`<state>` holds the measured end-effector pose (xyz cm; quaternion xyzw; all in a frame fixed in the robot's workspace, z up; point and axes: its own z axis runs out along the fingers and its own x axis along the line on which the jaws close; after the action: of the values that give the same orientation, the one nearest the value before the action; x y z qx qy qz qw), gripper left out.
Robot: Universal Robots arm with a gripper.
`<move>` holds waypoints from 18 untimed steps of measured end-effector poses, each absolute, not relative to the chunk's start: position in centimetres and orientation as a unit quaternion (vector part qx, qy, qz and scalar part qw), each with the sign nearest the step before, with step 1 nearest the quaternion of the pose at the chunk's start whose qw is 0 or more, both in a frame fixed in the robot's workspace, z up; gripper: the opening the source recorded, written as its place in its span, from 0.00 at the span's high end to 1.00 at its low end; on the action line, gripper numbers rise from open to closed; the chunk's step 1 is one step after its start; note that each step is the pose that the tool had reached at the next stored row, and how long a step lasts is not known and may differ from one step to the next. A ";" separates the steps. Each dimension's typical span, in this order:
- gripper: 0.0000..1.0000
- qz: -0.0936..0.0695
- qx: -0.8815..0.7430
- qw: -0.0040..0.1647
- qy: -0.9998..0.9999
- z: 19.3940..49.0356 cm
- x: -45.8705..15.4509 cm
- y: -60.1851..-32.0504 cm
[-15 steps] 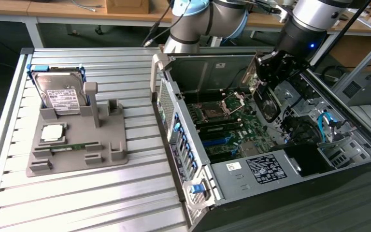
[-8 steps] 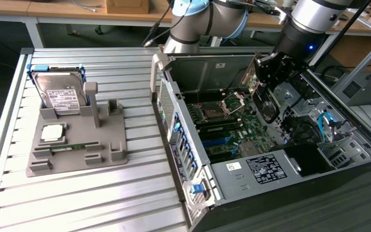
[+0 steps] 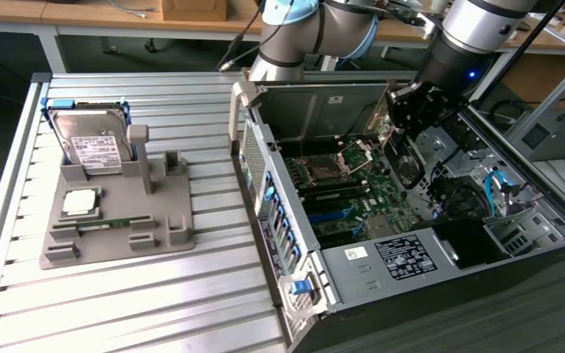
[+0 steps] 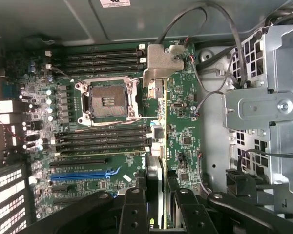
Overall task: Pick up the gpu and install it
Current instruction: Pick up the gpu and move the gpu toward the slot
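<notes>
Gpu (image 4: 161, 63), one, clamped in pincer (image 4: 158, 195) above motherboard (image 4: 36, 95).

The gpu (image 4: 160, 131) is a green, faintly glossy circuit board with a bare silver metal bracket (image 4: 162, 61). The gripper (image 4: 159, 196) has matt black fingers. The computer case (image 3: 312, 110) is dull grey sheet metal, the table (image 3: 165, 294) ribbed, brushed metal, the holder (image 3: 170, 220) matt grey plastic
</notes>
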<state>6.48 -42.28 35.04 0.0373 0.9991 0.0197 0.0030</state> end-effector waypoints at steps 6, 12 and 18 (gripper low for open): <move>0.73 0.020 0.037 0.003 0.999 34.8 6.5 -42.3; 0.73 0.020 0.037 0.003 0.999 34.4 6.5 -42.3; 0.73 0.020 0.037 0.003 0.999 34.1 6.5 -42.3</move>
<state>6.48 -42.28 34.13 0.0373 0.9991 0.0197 0.0030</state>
